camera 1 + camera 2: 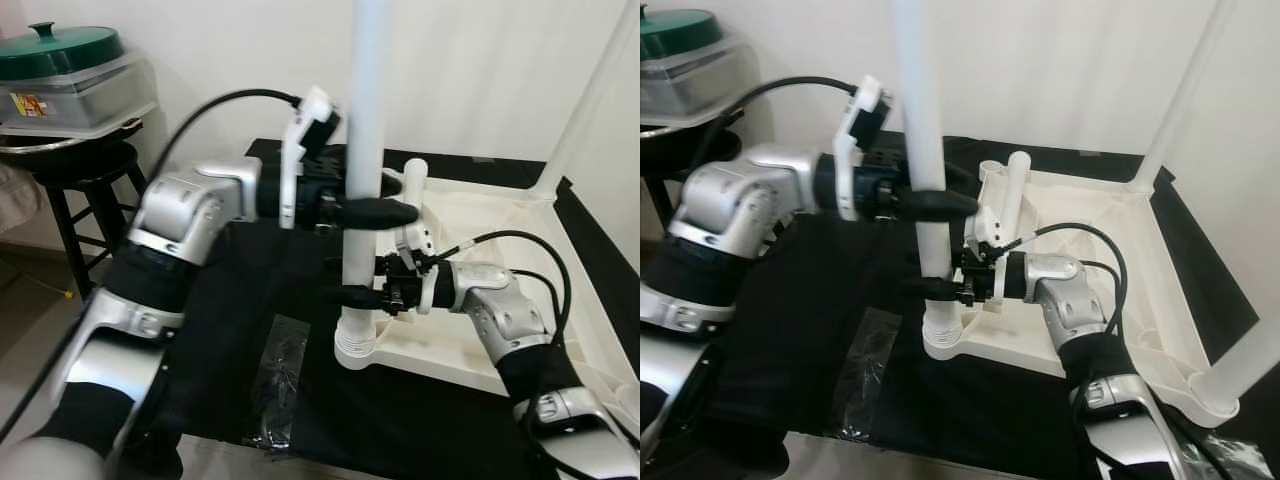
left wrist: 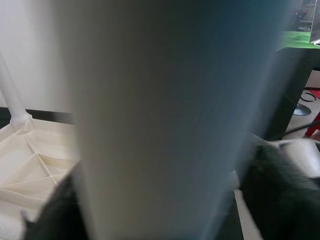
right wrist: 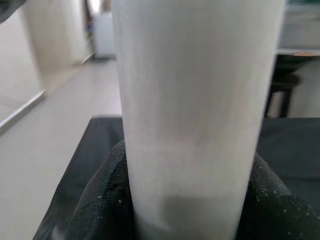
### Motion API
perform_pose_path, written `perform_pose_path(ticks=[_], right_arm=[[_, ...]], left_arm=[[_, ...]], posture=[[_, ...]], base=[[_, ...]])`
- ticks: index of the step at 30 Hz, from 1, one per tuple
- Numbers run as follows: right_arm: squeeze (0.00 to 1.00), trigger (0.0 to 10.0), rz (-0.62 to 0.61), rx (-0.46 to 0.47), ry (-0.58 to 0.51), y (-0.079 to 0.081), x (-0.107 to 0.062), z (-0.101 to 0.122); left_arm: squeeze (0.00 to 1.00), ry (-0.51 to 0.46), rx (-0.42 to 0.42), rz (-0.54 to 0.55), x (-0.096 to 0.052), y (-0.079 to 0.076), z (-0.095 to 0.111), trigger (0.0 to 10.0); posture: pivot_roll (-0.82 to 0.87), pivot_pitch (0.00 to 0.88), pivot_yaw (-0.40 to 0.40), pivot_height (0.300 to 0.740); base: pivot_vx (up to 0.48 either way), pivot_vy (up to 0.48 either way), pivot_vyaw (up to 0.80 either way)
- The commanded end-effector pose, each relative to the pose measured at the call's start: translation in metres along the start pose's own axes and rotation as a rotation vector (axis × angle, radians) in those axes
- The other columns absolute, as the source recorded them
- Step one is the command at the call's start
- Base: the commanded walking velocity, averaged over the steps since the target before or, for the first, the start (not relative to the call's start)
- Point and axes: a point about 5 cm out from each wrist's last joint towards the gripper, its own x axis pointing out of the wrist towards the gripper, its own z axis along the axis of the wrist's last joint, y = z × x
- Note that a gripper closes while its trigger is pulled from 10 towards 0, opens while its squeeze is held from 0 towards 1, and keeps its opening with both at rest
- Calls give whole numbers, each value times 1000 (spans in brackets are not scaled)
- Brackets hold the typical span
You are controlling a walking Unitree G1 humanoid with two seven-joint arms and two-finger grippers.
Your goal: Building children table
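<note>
My right gripper clamps the upright white plastic table leg [image 1: 365, 120], left gripper [image 1: 385, 212] open around it above right gripper [image 1: 352, 294], directly over the corner socket [image 1: 356, 347] of the upturned white tabletop [image 1: 480, 225].

White table leg [image 1: 366, 120]: smooth matt plastic. Upturned tabletop [image 1: 480, 225]: cream plastic w/ moulded ribs. Black mat [image 1: 240, 310] under it: matt cloth. Clear bag [image 1: 277, 375] on mat: glossy, crinkled plastic. Arms: brushed silver metal.

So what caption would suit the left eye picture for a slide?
The right gripper, below the open left one, clamps an upright white table leg standing in the corner socket of the upside-down tabletop.
</note>
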Motion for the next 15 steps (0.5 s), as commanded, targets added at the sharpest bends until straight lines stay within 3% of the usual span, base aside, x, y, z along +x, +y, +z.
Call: perform_pose_path(ticks=[1,2,5,7,8,9,10,11,12,14,15], right_arm=[[0,0,-48,33,23,2,2,-9],[0,0,-151,81,10,7,9,-17],[0,0,-246,125,-2,14,15,-24],[0,0,-435,221,-37,31,30,-38],[0,0,-435,221,-37,31,30,-38],[0,0,-565,285,-48,40,36,-45],[0,0,-565,285,-48,40,36,-45],[0,0,-700,303,-27,46,39,-51],[0,0,-700,303,-27,46,39,-51],[0,0,-871,334,-5,52,40,-59],[0,0,-871,334,-5,52,40,-59]], left_arm=[[588,-3,-1,20,-2,3,2,10000],[0,-11,-9,39,-6,4,3,10000],[0,-18,-12,53,-10,5,3,10000],[0,-32,-19,78,-15,7,4,10000],[0,-32,-19,78,-15,7,4,10000],[0,-36,-23,90,-17,9,3,10000],[0,-36,-23,90,-17,9,3,10000],[0,-37,-26,96,-19,9,2,10000],[0,-37,-26,96,-19,9,2,10000],[0,-36,-28,100,-20,9,-2,10000],[0,-36,-28,100,-20,9,-2,10000]], posture=[[48,13,-4,740],[44,18,-18,740],[43,21,-22,740],[49,24,-21,740],[49,24,-21,740],[46,26,-20,740],[46,26,-20,740],[44,25,-18,740],[44,25,-18,740],[40,17,-20,740],[40,17,-20,740]], base=[[0,0,0],[0,0,0],[0,0,0],[0,0,0],[0,0,0],[0,0,0],[0,0,0],[0,0,0],[0,0,0],[0,0,0],[0,0,0]])
